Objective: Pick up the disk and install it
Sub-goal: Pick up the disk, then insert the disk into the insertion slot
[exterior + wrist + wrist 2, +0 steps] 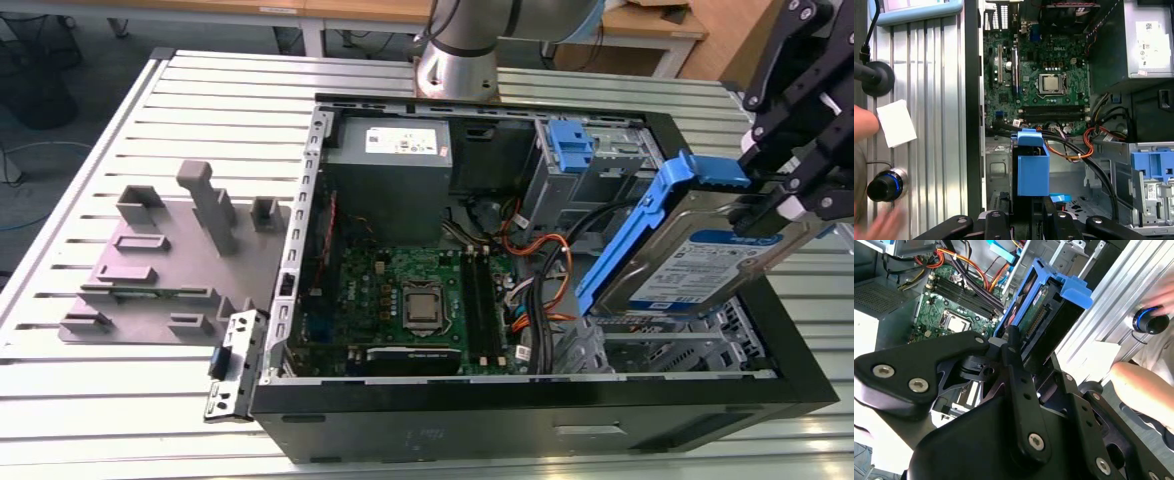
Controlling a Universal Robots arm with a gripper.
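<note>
The black fingers [1014, 355] of the gripper [771, 205] are clamped narrow on the disk [694, 260] - a silver drive in a blue caddy, gripped at its upper end. It hangs tilted on edge, clear of everything below, over the open computer case [534, 425] near the case wall on the exterior view's right. Its white-and-blue label faces the exterior camera. In the first wrist view the caddy's blue end [1032, 167] juts out ahead of the fingers, above the cables and metal bays. Below and beside the disk lie the green motherboard [400, 290] and a tangle of orange and black cables [541, 270]. Farther back in the case sit the grey power-supply box [400, 150] and a bare blue bracket [571, 148] in its bay. The case rests on a slatted metal surface [80, 400], with a grey fixture plate [160, 270] just beside it on the exterior view's left. Off past the case edge, a person's hand [1139, 385] is near a blue-ringed knob [1149, 322] - a white card [896, 122] lies close by.
</note>
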